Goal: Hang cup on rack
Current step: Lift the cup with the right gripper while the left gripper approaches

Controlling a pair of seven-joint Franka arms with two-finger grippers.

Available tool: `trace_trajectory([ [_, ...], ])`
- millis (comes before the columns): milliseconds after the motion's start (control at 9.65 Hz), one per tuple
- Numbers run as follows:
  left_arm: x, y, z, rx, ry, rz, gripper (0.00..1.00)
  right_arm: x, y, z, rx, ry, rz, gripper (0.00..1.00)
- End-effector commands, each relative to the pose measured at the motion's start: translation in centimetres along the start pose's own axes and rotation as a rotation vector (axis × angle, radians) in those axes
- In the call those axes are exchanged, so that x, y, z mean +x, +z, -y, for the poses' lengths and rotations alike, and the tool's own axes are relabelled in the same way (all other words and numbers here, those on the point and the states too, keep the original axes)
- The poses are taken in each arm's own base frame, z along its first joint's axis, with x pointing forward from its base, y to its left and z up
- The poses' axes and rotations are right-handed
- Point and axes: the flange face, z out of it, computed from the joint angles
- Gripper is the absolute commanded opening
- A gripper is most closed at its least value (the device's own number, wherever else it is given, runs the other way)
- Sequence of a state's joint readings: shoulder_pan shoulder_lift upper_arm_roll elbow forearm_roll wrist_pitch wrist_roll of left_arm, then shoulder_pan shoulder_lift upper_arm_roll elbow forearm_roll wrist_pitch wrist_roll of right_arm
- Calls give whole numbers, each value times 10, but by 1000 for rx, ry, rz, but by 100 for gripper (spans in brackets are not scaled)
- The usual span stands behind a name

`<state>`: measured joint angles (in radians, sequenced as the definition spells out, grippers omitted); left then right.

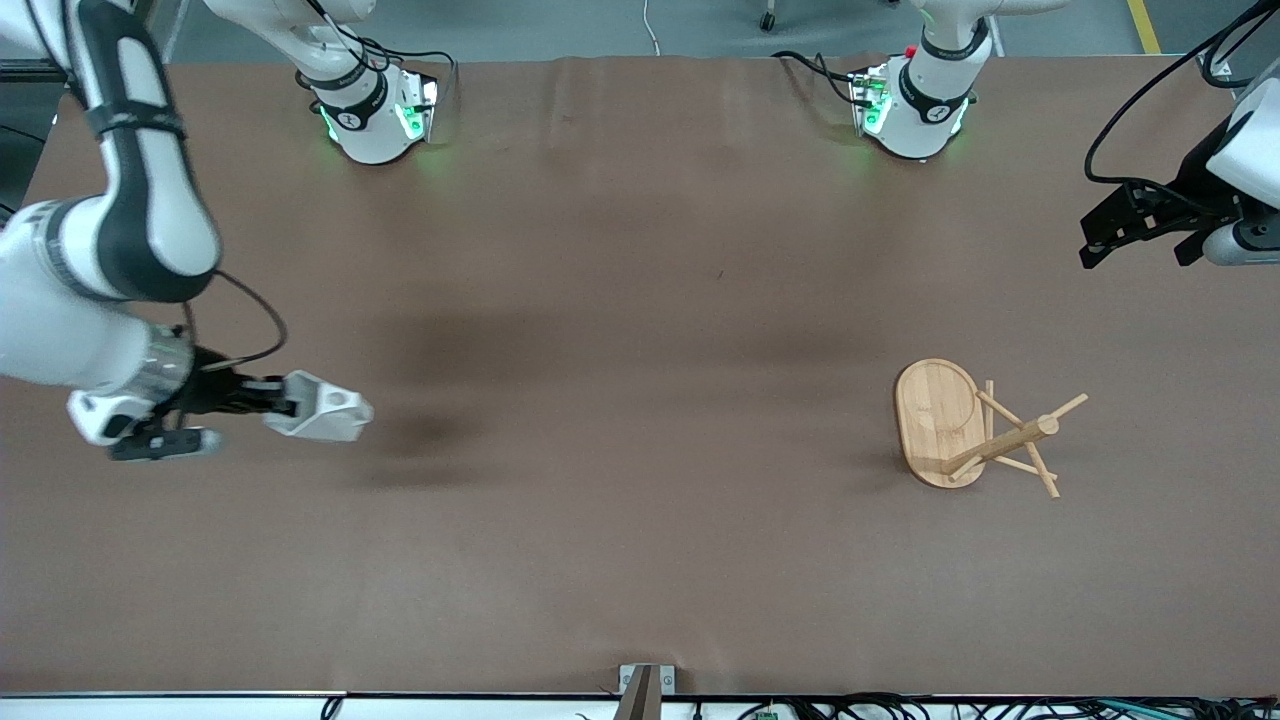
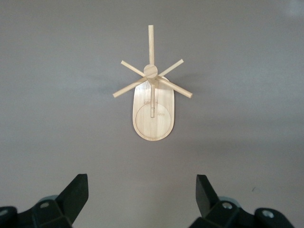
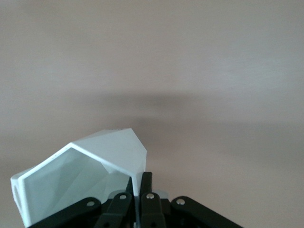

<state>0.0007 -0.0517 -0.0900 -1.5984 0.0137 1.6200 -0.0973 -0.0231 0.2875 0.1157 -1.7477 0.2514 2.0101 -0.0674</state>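
Observation:
The white faceted cup (image 1: 325, 407) is held in the air over the table toward the right arm's end. My right gripper (image 1: 283, 405) is shut on the cup's wall; in the right wrist view its fingers (image 3: 147, 183) pinch the rim of the cup (image 3: 80, 178), one inside and one outside. The bamboo rack (image 1: 965, 430) stands upright on its oval base toward the left arm's end, pegs bare. My left gripper (image 1: 1140, 245) is open and empty, up in the air at the left arm's end of the table. It sees the rack (image 2: 153, 111) from above, past its gripper (image 2: 142, 185).
The brown table (image 1: 640, 560) spans the view. The two arm bases (image 1: 375, 110) stand along its edge farthest from the front camera. A small bracket (image 1: 645, 685) sits at the table's nearest edge.

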Motion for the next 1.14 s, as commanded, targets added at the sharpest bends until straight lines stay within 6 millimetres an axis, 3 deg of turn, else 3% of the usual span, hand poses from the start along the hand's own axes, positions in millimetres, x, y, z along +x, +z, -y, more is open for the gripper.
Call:
trace_trajectory([
  [0,6,15,-10,-5,28,32,100,-14,13,70,88,-8,27,0],
  [104,10,24,-15,-7,40,49,100,-14,17,95,233,30,22,0],
  [207,8,23,-33,-10,75,49,100,-17,26,127,328,39,26,0],
  [415,-5,17,-97,-24,198,38,100,-14,35,175,502,81,39,0],
  [622,-26,19,-169,-42,371,42,100,-4,34,210,708,160,28,0],
  [933,-57,29,-267,-79,584,-9,100,-1,48,242,911,139,63,0],
  [1037,-66,33,-293,-93,665,-25,100,-6,64,251,982,112,114,0],
])
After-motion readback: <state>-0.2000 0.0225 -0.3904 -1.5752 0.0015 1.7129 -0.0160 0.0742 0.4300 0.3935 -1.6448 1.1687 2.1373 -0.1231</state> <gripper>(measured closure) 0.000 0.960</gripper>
